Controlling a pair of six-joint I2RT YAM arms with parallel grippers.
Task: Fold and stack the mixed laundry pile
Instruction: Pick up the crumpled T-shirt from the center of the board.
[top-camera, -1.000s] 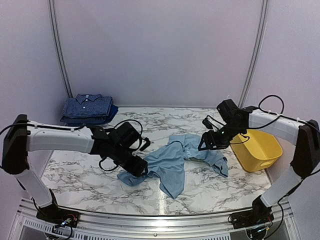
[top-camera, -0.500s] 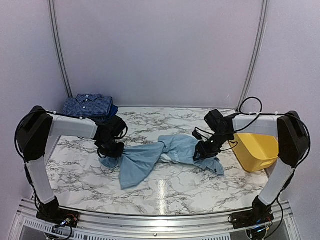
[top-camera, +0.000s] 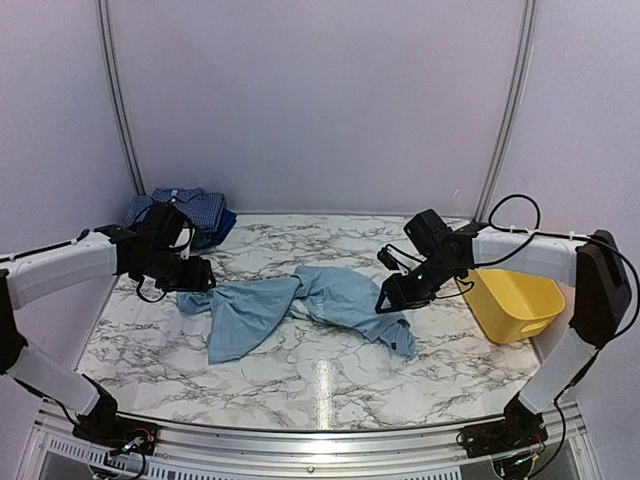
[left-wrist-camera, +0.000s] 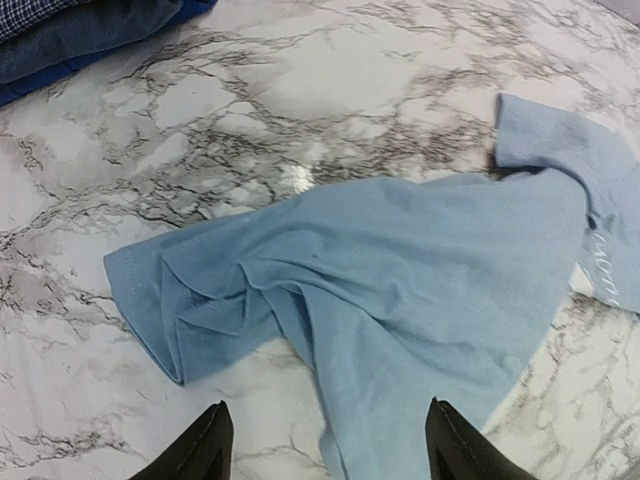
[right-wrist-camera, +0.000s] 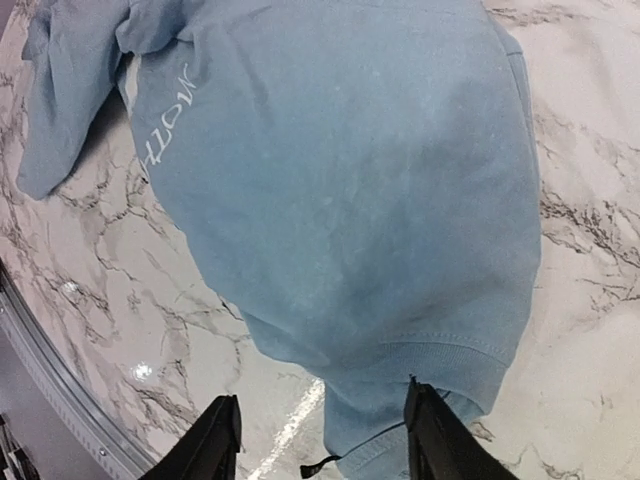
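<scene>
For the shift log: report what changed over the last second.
The left gripper dragged the light-blue T-shirt leftward, let go and pulled back, open. The right gripper shifted left over the shirt's other end. The folded stack and yellow tub stayed put.

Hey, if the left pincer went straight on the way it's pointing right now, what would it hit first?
Most likely the light-blue T-shirt. The left pincer is open and points down at the shirt's bunched end, which lies on the marble table. Depth is hard to judge from this view.
</scene>
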